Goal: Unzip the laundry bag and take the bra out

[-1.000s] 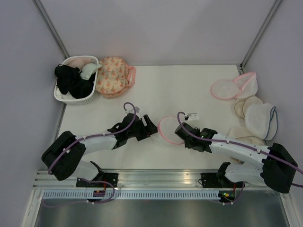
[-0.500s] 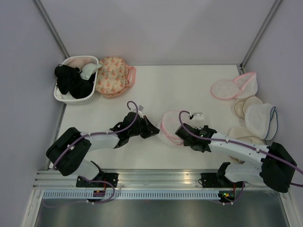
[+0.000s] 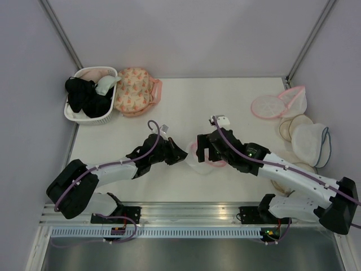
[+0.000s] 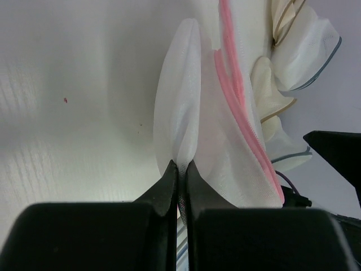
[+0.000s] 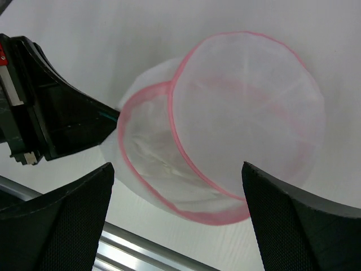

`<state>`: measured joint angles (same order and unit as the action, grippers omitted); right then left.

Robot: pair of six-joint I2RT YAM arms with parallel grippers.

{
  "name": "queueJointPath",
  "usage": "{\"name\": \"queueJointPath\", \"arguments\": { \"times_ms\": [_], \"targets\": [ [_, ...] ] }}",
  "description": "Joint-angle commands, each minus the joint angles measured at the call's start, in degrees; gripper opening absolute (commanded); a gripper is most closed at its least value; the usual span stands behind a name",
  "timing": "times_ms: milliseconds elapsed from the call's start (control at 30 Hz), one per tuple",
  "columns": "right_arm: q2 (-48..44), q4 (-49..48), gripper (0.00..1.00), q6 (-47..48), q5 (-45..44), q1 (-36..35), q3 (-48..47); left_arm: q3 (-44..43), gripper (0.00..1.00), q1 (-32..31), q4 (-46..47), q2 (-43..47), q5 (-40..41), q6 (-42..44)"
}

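Two left fingers (image 4: 169,183) are pinched tight together on a fold of white mesh of the laundry bag (image 4: 225,130); right fingers (image 5: 67,220) are spread wide and hold nothing, hovering over the bag with one finger to each side of it in the right wrist view; the bag lies on the desk (image 3: 225,101), toward the near middle, between the two sets of fingers; it is round, translucent white mesh with a pink rim; the two pink rings stand apart, the domed half tipped away from the other half, with the mouth gaping toward the right wrist camera; pale white material shows inside the mouth, cannot tell what it is; left fingers grip the bag's left side, held up a little above the desk; left arm (image 3: 113,168) is stretched low from its base, reaching forward and right; right arm (image 3: 287,175) reaches left across the desk from its base, wrist above the bag and angled down at it.
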<state>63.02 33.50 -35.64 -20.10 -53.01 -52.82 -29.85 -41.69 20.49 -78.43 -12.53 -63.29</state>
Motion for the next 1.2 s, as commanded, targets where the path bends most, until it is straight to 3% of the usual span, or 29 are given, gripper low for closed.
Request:
{"name": "queueJointPath", "arguments": {
  "times_ms": [0, 333, 500, 733, 1000, 1167],
  "targets": [
    [5.5, -5.0, 0.98, 4.7, 4.4, -0.2, -4.8, 0.8, 0.02, 0.0, 0.3, 2.6, -0.1, 2.6],
    [30.4, 1.5, 0.98, 6.5, -4.1, 0.9, -19.3, 2.4, 0.02, 0.0, -5.0, 10.0, 1.9, 5.4],
    [35.0, 7.8, 0.98, 4.8, -7.6, 1.8, -22.2, 5.0, 0.02, 0.0, -5.0, 11.9, 3.5, 4.6],
    [26.8, 19.0, 0.98, -0.6, -19.0, 1.7, -19.4, 6.5, 0.02, 0.0, -5.8, 13.0, 5.8, 3.6],
    [7.8, 25.4, 0.98, -4.1, -9.3, 1.7, -6.3, 8.8, 0.02, 0.7, -9.8, 19.0, 10.9, 2.4],
    [0.6, 36.3, 0.98, -8.9, -12.2, 1.6, -3.5, 10.1, 0.02, 1.3, -11.6, 21.4, 12.3, 1.2]
  ]
}}
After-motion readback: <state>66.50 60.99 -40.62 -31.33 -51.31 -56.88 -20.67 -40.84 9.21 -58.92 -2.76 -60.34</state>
